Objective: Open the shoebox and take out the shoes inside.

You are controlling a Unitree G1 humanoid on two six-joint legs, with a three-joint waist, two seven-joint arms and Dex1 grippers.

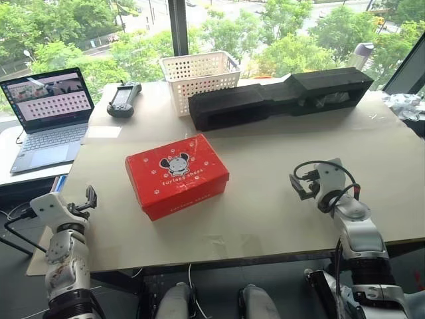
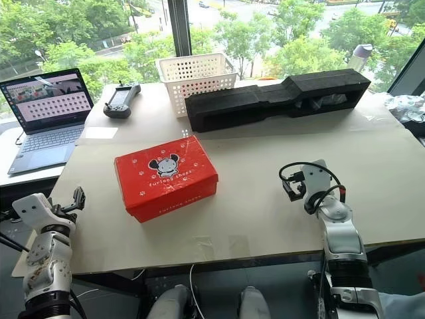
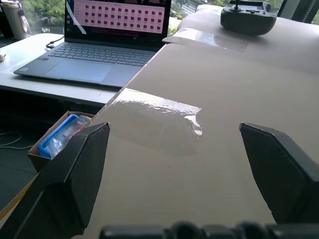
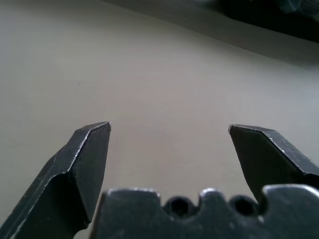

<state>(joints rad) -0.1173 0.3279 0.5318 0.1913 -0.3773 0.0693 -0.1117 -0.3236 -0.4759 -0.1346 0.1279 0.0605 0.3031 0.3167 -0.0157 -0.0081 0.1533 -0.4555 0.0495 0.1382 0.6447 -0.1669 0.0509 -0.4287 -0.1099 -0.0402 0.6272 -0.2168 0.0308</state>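
Bright daylight pours in through the windows (image 1: 86,26) at the far edge of the table (image 1: 279,159), lighting the scene evenly, with only soft shadows. Glare shines off clear tape (image 3: 164,107) on the table's left edge in the left wrist view. In the right wrist view the near fingertips (image 4: 92,149) are sharp while the far background blurs dark.

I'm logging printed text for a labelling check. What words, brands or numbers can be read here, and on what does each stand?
"furlong shoes": black lettering on the shoebox lid, under the cartoon mouse face.
Pale lettering on the shoebox's front side: too faint to read.
Laptop screen: rows of small squares, any text too small to read.
Controller screen: too small to read.
No readable text on the basket or the foam block.
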